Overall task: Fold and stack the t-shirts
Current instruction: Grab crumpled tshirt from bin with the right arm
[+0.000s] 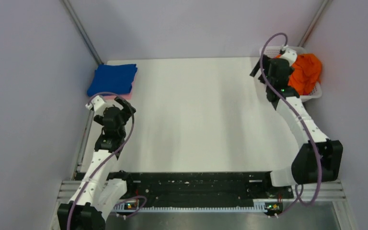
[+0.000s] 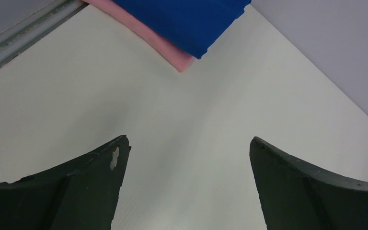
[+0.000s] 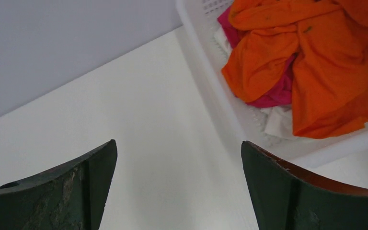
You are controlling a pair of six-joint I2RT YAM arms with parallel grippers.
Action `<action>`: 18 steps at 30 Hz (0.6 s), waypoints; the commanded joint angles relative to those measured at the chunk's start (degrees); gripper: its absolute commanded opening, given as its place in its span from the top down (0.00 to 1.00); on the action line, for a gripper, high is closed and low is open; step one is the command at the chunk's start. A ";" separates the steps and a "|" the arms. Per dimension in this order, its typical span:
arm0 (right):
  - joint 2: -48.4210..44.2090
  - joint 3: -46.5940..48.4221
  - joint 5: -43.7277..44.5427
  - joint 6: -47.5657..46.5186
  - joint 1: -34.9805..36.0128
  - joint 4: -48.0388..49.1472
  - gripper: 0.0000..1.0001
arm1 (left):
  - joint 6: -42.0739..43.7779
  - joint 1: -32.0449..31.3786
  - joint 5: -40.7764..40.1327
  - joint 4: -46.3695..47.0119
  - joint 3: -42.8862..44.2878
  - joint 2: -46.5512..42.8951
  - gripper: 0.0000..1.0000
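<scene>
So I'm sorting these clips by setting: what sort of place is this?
Probably a robot lab test cell, not a home: plain grey panels wall in a white table, with an aluminium rail along its near edge.

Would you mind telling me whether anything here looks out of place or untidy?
Nothing is spilled. The orange t-shirt lies crumpled in the white basket at the far right, over a magenta t-shirt, both unfolded. In the far-left stack, the pink t-shirt pokes out from under the blue t-shirt, so the edges are slightly uneven.

table (image 1: 196, 120): white | basket (image 3: 206, 67): white lattice, far right corner
</scene>
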 commanded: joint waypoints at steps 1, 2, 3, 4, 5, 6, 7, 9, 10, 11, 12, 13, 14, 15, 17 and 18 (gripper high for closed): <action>10.97 10.90 -6.41 3.19 -13.22 -3.43 0.02 | 2.02 0.25 -0.18 -1.14 2.63 -1.92 0.01; 13.98 13.67 -7.05 3.25 -15.63 -3.54 0.05 | 1.93 0.25 -0.14 -1.64 2.78 -1.99 0.01; 17.33 16.38 -7.27 3.27 -17.57 -3.85 0.06 | 1.87 0.25 -0.14 -1.91 2.92 -2.00 0.01; 20.24 19.16 -7.29 3.20 -19.24 -4.32 0.08 | 1.71 0.25 -0.22 -2.04 2.92 -1.98 0.01; 23.42 21.99 -6.50 3.11 -20.62 -4.90 0.09 | 1.54 0.25 -0.45 -2.15 2.92 -1.98 0.01; 26.37 24.79 -5.15 2.70 -21.95 -5.48 0.10 | 1.40 0.25 -0.70 -2.22 2.90 -1.94 0.01; 29.21 27.21 -3.84 2.01 -22.66 -5.86 0.11 | 1.32 0.25 -0.94 -2.25 2.87 -1.98 0.01; 36.28 32.90 -1.23 0.21 -23.70 -7.21 0.12 | 1.52 0.25 -1.21 -2.38 3.01 -1.84 0.01; 39.04 35.56 -0.63 -0.67 -24.15 -7.97 0.13 | 1.74 0.25 -1.36 -2.41 3.15 -1.73 0.01; 42.16 38.53 -0.61 -1.55 -24.57 -8.88 0.13 | 1.85 0.25 -1.49 -2.49 3.28 -1.65 0.01; 44.92 41.30 -0.61 -2.32 -25.03 -9.78 0.16 | 1.82 0.24 -1.66 -2.65 3.48 -1.49 0.01; 47.89 44.52 0.05 -2.72 -25.44 -10.55 0.18 | 1.82 0.24 -1.85 -2.77 3.68 -1.48 0.01; 50.63 47.03 0.31 -2.91 -25.78 -11.46 0.19 | 1.82 0.17 -2.01 -2.82 3.72 -1.39 0.01; 53.29 49.61 -0.03 -2.99 -26.11 -12.46 0.23 | 1.86 0.22 -2.15 -2.85 3.78 -1.25 0.01; 57.58 54.16 -1.97 -2.79 -26.48 -14.21 0.34 | 1.94 0.25 -2.37 -3.11 4.03 -1.04 0.01; 58.89 56.12 -2.51 -2.99 -26.51 -14.63 0.43 | 2.06 0.24 -2.34 -3.28 4.18 -1.06 0.01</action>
